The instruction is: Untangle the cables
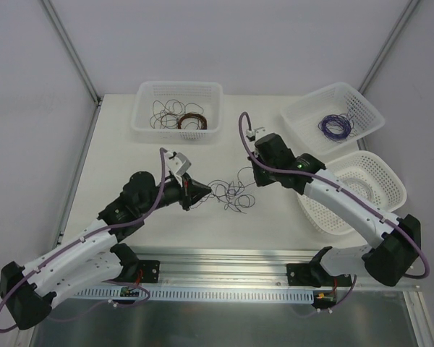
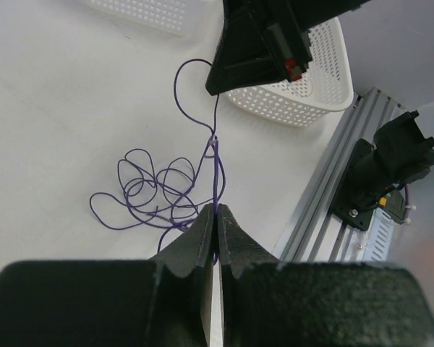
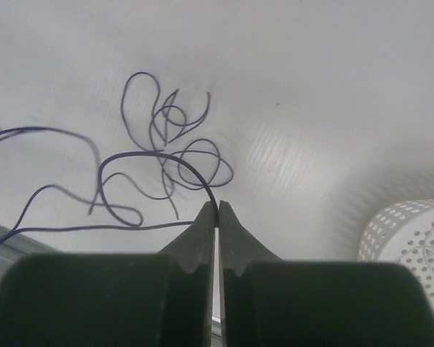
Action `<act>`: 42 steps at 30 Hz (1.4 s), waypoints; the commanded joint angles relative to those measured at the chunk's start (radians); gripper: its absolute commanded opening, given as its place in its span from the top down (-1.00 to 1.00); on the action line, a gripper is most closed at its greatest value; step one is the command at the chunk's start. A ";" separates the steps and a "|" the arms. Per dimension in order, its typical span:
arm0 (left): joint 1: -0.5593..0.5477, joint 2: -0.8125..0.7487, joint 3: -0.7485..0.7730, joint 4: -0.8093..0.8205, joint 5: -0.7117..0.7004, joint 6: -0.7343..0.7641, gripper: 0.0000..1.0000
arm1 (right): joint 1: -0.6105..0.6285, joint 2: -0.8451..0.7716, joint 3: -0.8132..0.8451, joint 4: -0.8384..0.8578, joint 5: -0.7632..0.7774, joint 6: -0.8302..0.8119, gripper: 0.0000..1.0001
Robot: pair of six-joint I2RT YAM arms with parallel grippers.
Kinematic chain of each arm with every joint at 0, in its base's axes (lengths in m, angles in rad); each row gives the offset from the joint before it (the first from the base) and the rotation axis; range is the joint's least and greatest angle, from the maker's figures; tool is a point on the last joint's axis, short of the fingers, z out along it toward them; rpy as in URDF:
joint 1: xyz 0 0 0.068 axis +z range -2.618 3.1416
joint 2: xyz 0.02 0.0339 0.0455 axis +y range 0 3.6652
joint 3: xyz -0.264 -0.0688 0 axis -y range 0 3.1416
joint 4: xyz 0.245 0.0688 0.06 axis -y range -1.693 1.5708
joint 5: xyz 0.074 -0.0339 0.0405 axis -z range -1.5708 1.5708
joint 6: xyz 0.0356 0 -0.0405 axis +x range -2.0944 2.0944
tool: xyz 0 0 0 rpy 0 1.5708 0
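Two arms reach inward over the table (image 1: pixel 123 152), elbows bent, wrists high and facing each other. The left gripper (image 1: pixel 201 192) is clenched on a purple strand of the cables (image 1: pixel 231 194). The right gripper (image 1: pixel 255 181) pinches a dark strand. The cables lie on the table between them.

Even, bright, diffuse light; soft shadows on the table (image 1: pixel 130 166); wrist views blur nearby fingers (image 3: pixel 202 238), perhaps slightly edge-warped.

Cables (image 1: pixel 231 194) on table (image 1: pixel 130 159) between left fingers (image 1: pixel 200 192) and right fingers (image 1: pixel 256 179); one basket (image 1: pixel 175 134) behind, two baskets (image 1: pixel 302 119) at right.
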 commanded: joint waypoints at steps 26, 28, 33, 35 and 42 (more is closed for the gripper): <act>0.173 -0.042 0.094 -0.703 -0.629 -0.130 1.00 | -0.361 -0.294 0.216 -0.104 -0.039 -0.096 0.99; 0.272 -0.035 0.067 -0.705 -0.554 -0.154 1.00 | -0.371 -0.334 0.264 -0.102 -0.046 -0.113 0.99; 0.306 -0.054 0.068 -0.682 -0.483 -0.171 1.00 | -0.397 -0.357 0.333 -0.108 -0.132 -0.150 0.99; 0.306 -0.051 0.086 -0.654 -0.434 -0.157 1.00 | -0.397 -0.348 0.338 -0.094 -0.162 -0.153 0.99; 0.306 0.020 0.162 -0.591 -0.270 -0.072 1.00 | -0.398 -0.317 0.353 -0.053 -0.197 -0.169 0.99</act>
